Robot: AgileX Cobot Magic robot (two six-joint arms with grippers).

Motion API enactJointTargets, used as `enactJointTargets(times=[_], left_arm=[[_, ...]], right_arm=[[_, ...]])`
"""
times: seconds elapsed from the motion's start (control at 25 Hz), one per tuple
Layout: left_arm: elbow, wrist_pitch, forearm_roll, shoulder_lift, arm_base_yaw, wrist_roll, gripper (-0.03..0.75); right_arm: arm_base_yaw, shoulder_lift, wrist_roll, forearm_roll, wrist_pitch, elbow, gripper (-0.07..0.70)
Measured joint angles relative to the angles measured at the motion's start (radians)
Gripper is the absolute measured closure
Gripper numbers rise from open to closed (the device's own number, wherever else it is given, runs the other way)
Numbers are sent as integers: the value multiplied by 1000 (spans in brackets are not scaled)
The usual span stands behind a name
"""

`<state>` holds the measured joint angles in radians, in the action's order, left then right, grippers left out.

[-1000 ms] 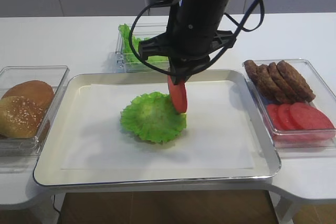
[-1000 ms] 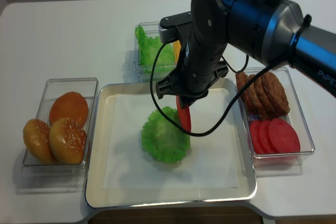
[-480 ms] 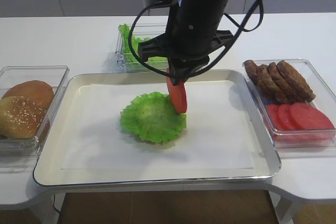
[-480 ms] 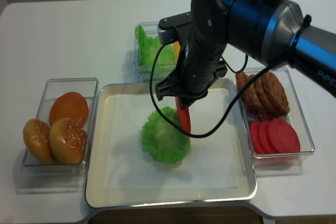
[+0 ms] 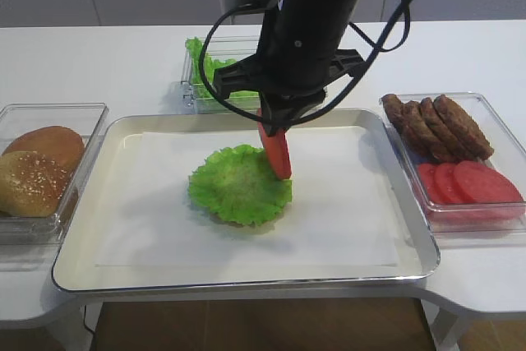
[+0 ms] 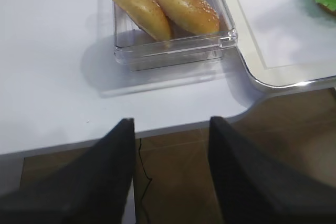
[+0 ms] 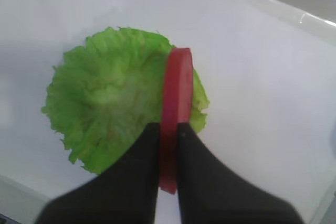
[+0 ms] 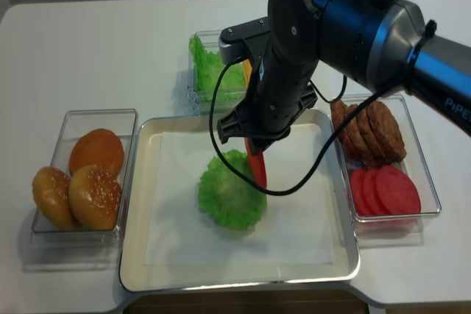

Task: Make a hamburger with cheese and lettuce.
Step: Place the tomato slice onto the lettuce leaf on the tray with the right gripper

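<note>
The hamburger (image 5: 238,187) is a stack on the paper-lined tray (image 5: 246,282), with a frilly lettuce leaf on top; the same leaf (image 7: 113,100) fills the right wrist view. My right gripper (image 7: 168,129) is shut on a red tomato slice (image 7: 177,90). It holds the slice (image 5: 276,154) edge-on just over the leaf's right side. Bunched lettuce (image 8: 208,68) fills a clear bin behind the tray, with a sliver of orange cheese (image 8: 248,71) beside it, mostly hidden by the arm. My left gripper (image 6: 169,125) is open and holds nothing, off the table's front edge.
A clear bin of sesame buns (image 5: 37,170) stands left of the tray, also close to the left gripper (image 6: 168,9). On the right, a bin holds brown patties (image 5: 436,125) and tomato slices (image 5: 464,182). The right arm (image 8: 331,27) hangs over the tray's back half.
My right gripper with the tomato slice has drifted slightly left over the leaf's right side. Nothing else has moved.
</note>
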<state>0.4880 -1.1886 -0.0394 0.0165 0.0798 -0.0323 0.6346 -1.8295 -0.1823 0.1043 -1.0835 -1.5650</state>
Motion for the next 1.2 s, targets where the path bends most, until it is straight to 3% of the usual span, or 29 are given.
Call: enactJointTargets(times=[0.64,0.96,1.2], left_arm=[[0,0,0,0,0,0,373],[0,0,0,0,0,0,373],[0,0,0,0,0,0,373]], right_arm=[[2,-9,8,28,0,0,507],[2,-11,8,33,0,0,392],[2,-11,27,63,0,0,370]])
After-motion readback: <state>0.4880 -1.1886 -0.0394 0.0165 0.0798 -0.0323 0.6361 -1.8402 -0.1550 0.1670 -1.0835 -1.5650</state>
